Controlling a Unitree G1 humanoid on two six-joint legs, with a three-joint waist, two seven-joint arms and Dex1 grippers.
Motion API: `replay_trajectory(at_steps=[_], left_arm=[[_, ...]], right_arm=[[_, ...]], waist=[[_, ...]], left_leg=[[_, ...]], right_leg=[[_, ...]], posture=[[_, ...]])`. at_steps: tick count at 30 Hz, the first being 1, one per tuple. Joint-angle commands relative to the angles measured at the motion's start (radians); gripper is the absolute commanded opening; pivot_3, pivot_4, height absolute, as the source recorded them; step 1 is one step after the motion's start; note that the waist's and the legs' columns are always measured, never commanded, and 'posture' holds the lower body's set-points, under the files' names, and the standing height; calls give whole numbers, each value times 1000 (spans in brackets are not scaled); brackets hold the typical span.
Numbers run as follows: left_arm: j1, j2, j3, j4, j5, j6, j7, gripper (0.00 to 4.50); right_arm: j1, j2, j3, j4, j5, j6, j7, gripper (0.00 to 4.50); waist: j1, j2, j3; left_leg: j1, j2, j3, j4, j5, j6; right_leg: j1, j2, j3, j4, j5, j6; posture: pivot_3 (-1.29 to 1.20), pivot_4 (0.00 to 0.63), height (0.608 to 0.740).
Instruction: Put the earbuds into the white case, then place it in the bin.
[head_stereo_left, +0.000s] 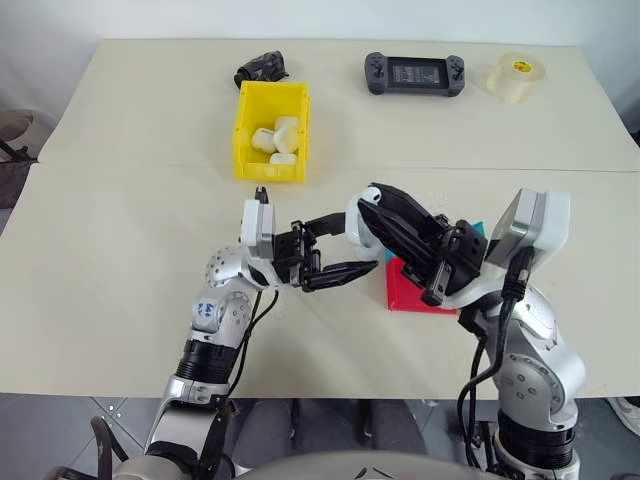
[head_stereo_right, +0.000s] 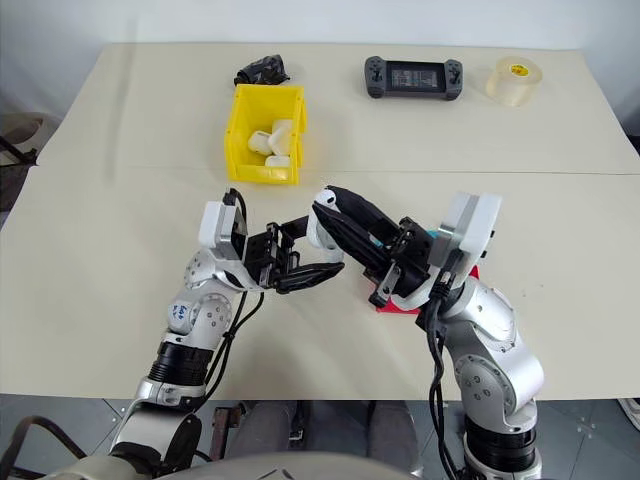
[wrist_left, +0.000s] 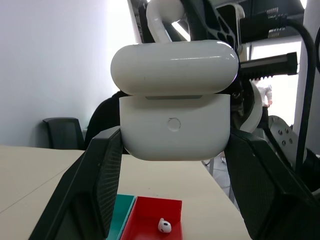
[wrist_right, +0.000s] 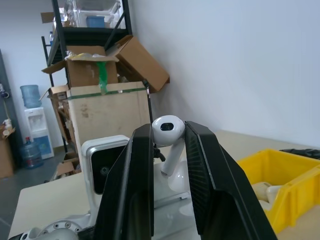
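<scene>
My left gripper (head_stereo_left: 362, 243) is shut on the white case (wrist_left: 174, 125), holding it by its sides above the table; the lid looks ajar. My right gripper (wrist_right: 168, 135) is shut on one of the earbuds (wrist_right: 166, 129), stem down, just above the case (wrist_right: 175, 182) and close to its top. The tip of that earbud (wrist_left: 162, 15) shows over the lid in the left wrist view. A second earbud (wrist_left: 164, 226) lies in the red tray (head_stereo_left: 405, 292). The yellow bin (head_stereo_left: 245, 125) stands farther back on the table and holds several white cases.
A teal tray (head_stereo_left: 478, 230) sits beside the red one, under my right arm. Along the far edge lie a black object (head_stereo_left: 262, 68), a handheld game console (head_stereo_left: 414, 73) and a roll of clear tape (head_stereo_left: 519, 76).
</scene>
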Motion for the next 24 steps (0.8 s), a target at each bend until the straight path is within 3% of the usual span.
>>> replay_trajectory(at_steps=[1, 24], left_arm=[[-16, 3, 10, -59, -27, 7, -1, 2742], [-11, 5, -1, -82, -9, 1, -27, 2742]], right_arm=[[7, 3, 7, 9, -6, -55, 1, 514], [-5, -68, 108, 147, -68, -117, 77, 514]], waist=[[0, 0, 0], [0, 0, 0]], left_leg=[[0, 0, 0, 0, 0, 0], [0, 0, 0, 0, 0, 0]], right_leg=[[0, 0, 0, 0, 0, 0], [0, 0, 0, 0, 0, 0]], posture=[[0, 150, 740], [0, 150, 740]])
